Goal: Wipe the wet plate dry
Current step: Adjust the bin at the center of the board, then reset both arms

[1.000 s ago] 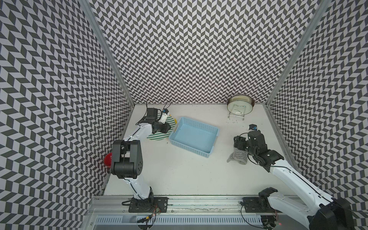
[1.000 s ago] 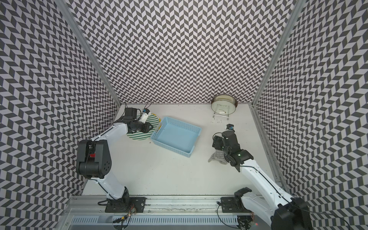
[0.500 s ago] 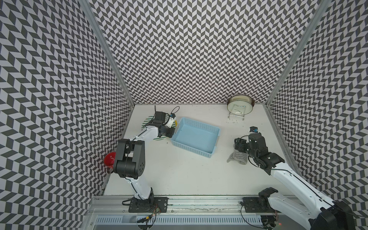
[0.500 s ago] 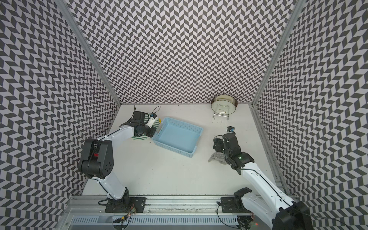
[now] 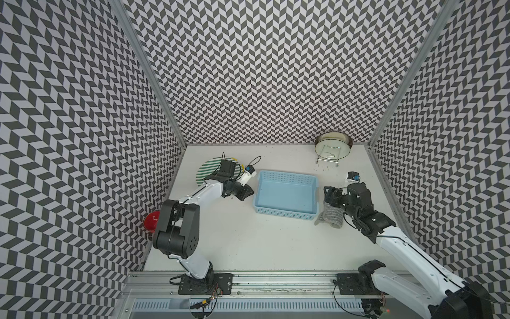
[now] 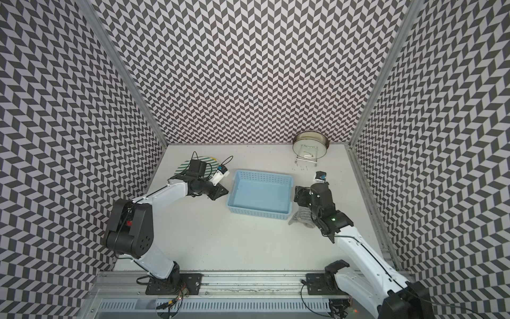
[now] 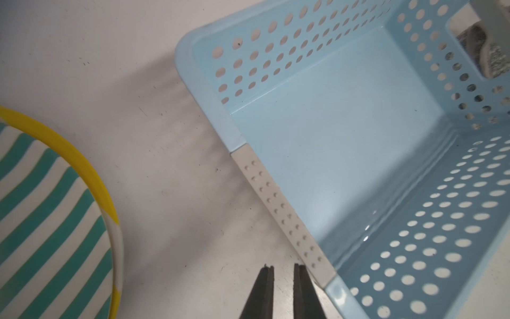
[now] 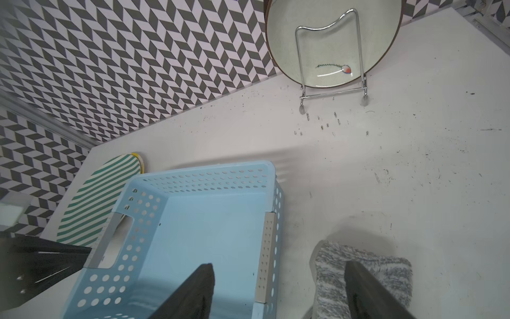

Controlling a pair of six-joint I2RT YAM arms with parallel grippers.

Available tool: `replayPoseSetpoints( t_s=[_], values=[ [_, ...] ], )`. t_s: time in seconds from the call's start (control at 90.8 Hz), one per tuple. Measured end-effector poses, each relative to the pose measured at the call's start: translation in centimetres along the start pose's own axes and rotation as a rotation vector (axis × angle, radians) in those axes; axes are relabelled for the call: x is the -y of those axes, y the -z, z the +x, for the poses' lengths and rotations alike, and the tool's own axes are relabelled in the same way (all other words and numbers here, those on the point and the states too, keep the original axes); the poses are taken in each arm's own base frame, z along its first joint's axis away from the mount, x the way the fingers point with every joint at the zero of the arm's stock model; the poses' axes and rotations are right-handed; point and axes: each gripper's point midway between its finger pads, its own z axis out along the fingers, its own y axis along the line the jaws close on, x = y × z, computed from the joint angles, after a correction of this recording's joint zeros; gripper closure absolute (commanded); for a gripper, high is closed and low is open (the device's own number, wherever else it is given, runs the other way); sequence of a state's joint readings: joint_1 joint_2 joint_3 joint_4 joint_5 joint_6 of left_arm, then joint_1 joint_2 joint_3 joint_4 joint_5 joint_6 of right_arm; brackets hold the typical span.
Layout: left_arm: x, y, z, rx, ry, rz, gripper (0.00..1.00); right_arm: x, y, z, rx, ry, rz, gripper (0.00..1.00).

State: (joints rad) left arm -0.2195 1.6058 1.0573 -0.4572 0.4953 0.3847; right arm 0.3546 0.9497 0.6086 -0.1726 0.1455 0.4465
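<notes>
Left wrist view: the left gripper (image 7: 284, 269) stands a narrow slit apart, holding nothing, between the flat green-striped plate (image 7: 55, 221) and the blue perforated basket (image 7: 209, 91). Opposite, the right gripper (image 8: 277, 265) gapes wide, one finger (image 8: 369, 295) over the grey towel (image 8: 328, 276); its camera tag (image 5: 352, 180) is too small to read.

The left arm (image 5: 202, 193) reaches from the near edge of the table (image 5: 262, 243) toward its far left corner. The left gripper (image 7: 284, 269) shows a narrow gap between its fingertips, with nothing between them. The right arm (image 5: 408, 248) stretches along the right edge, and the right gripper (image 8: 278, 265) is spread wide.
</notes>
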Motion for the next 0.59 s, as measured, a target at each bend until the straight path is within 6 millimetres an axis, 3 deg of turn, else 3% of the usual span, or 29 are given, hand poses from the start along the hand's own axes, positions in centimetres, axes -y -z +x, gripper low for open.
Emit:
replayPoseSetpoints(
  t_s=[0.099, 0.132, 0.154, 0.198, 0.22, 0.308, 0.408, 0.485, 0.595],
  values=[
    [-0.2, 2.7, -2.0, 0.084, -0.032, -0.062, 0.68, -0.4, 0.5, -1.1, 0.043, 0.014, -0.017, 0.21],
    [-0.6, 3.9, -2.9, 0.123, -0.042, -0.096, 0.6, -0.5, 0.7, -1.7, 0.069, 0.018, -0.021, 0.21],
    [-0.9, 4.6, -3.5, 0.152, -0.045, -0.119, 0.51, -0.6, 0.9, -2.0, 0.085, 0.02, -0.022, 0.21],
    [-1.7, 6.4, -4.9, 0.223, -0.061, -0.173, 0.11, -0.6, 1.1, -2.9, 0.123, 0.021, -0.018, 0.17],
    [-2.2, 7.3, -5.5, 0.259, -0.058, -0.202, 0.03, -0.6, 1.2, -3.3, 0.138, 0.025, -0.017, 0.16],
    [-3.8, 10.6, -7.3, 0.405, -0.047, -0.301, 0.0, -0.5, 1.5, -4.3, 0.18, 0.05, -0.004, 0.16],
    [-6.1, 12.7, -8.0, 0.536, 0.001, -0.407, 0.0, 0.2, 1.8, -5.5, 0.235, 0.073, 0.041, 0.13],
    [-7.4, 12.5, -6.9, 0.597, 0.028, -0.468, 0.0, 1.5, 2.0, -6.6, 0.304, 0.076, 0.105, 0.09],
    [-8.4, 10.0, -3.1, 0.61, 0.06, -0.522, 0.0, 4.6, 2.1, -7.1, 0.387, 0.085, 0.227, 0.06]
  ],
)
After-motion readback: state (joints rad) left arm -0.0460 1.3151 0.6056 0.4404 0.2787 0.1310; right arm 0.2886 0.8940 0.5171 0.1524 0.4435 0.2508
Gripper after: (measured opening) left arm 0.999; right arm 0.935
